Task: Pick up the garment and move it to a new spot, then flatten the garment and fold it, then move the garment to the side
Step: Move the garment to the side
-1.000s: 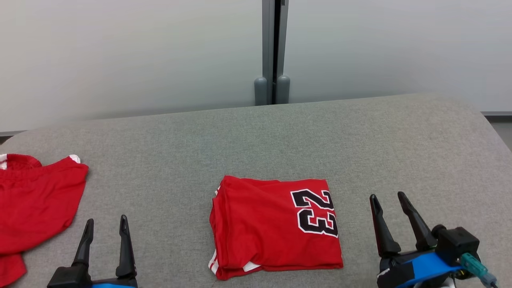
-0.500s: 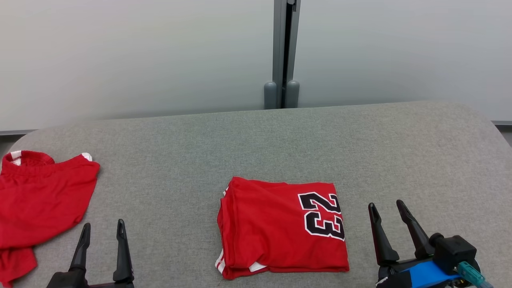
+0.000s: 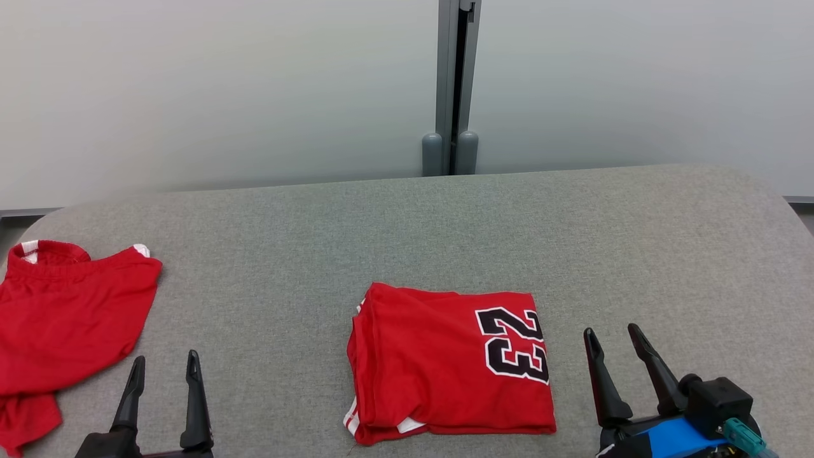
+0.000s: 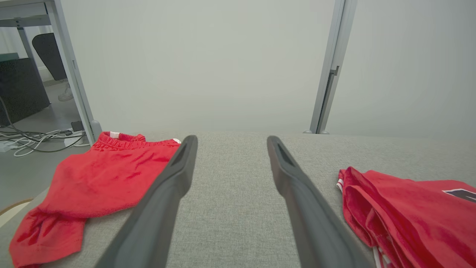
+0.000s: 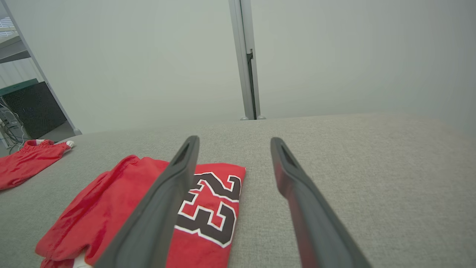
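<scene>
Lying folded near 6 o'clock on the grey surface (image 3: 407, 222), the red garment (image 3: 448, 362) appears to await only its sideways move; left hand (image 3: 165, 356) and right hand (image 3: 611, 329) flank it, fingers spread, empty.

I read this as an office-type lab: frosted partition panels (image 3: 222, 95) on a grey metal post (image 3: 453, 83), loose floor cables (image 4: 33, 137), a dark cabinet (image 4: 20, 89) and a fabric-covered worktop (image 3: 407, 222).

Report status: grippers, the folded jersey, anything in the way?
Left gripper open, empty. Right gripper open, empty. Number 23 jersey folded, between them on grey cushion. Red shorts far left, apart.
</scene>
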Available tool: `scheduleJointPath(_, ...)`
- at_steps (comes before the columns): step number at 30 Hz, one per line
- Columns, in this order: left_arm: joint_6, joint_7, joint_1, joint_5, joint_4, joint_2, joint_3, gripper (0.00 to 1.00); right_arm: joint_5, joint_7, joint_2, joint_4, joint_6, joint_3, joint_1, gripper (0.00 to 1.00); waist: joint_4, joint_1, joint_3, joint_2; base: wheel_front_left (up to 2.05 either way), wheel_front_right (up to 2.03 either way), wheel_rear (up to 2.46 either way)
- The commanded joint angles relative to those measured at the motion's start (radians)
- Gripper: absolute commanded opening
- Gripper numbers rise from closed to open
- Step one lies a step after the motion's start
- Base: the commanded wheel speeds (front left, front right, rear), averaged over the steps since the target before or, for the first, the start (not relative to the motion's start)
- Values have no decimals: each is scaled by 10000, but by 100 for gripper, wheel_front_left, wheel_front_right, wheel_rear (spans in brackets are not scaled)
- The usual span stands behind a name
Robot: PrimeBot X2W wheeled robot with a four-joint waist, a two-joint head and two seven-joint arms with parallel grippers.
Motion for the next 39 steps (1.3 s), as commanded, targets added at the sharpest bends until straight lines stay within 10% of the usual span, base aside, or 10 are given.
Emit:
scheduleJointPath(1, -50, -44, -51, 61, 26, -6, 37, 100, 45, -34, 13, 44, 1, 6, 156, 100, -6, 0, -2, 0, 0, 0, 0)
scheduleJointPath(39, 201, -44, -1132, -311, 46, -6, -372, 100, 936, 17, 6, 7121, 3, 1919, -4028, 100, 500, 0, 1700, 0, 0, 0, 0)
